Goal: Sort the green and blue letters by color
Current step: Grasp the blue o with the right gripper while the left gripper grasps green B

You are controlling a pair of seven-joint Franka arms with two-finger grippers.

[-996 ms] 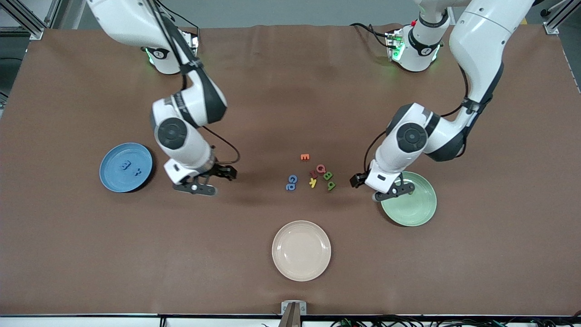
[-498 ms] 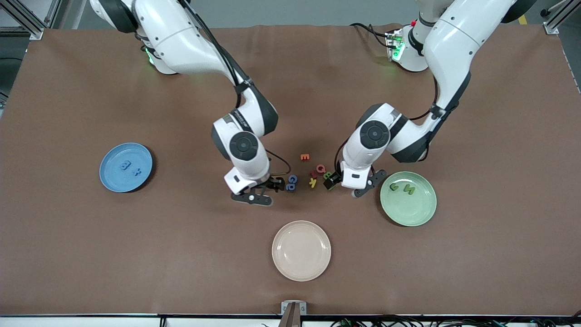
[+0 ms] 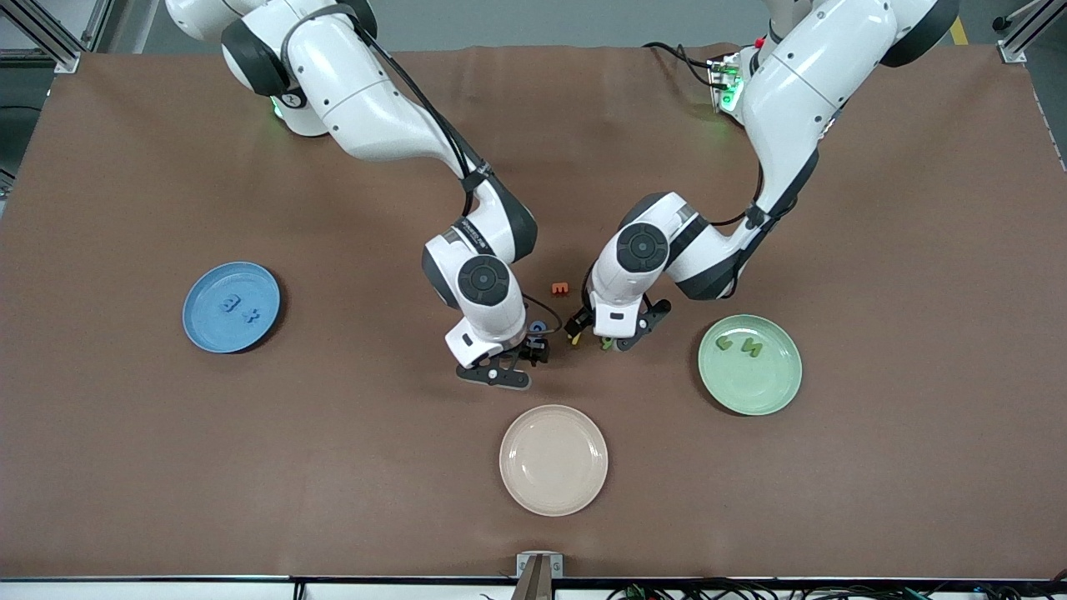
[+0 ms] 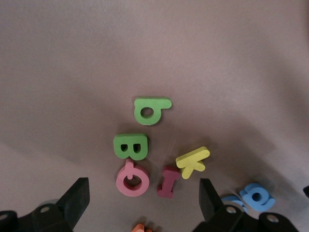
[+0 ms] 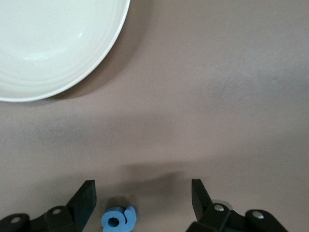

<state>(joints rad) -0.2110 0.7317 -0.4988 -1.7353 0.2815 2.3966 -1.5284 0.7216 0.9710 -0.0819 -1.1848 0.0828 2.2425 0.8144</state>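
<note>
Two blue letters (image 3: 239, 309) lie on the blue plate (image 3: 200, 287), and two green letters (image 3: 740, 344) on the green plate (image 3: 754, 392). In the middle cluster, the left wrist view shows a green q (image 4: 151, 110), a green B (image 4: 130, 146) and two blue letters (image 4: 252, 196). My left gripper (image 3: 585, 325) is open and empty over the cluster (image 4: 142, 205), with the pink Q (image 4: 132, 178) and a dark red letter (image 4: 168, 181) between its fingers. My right gripper (image 3: 533, 347) is open over a blue letter (image 5: 119, 219).
An orange E (image 3: 560, 287) lies farther from the front camera than the cluster. A yellow letter (image 4: 192, 162) lies beside the dark red one. A cream plate (image 3: 553, 496) sits nearest the front camera and also shows in the right wrist view (image 5: 48, 43).
Both grippers have moved from beside their plates to the middle cluster of letters. The two green letters on the green plate are now uncovered.
</note>
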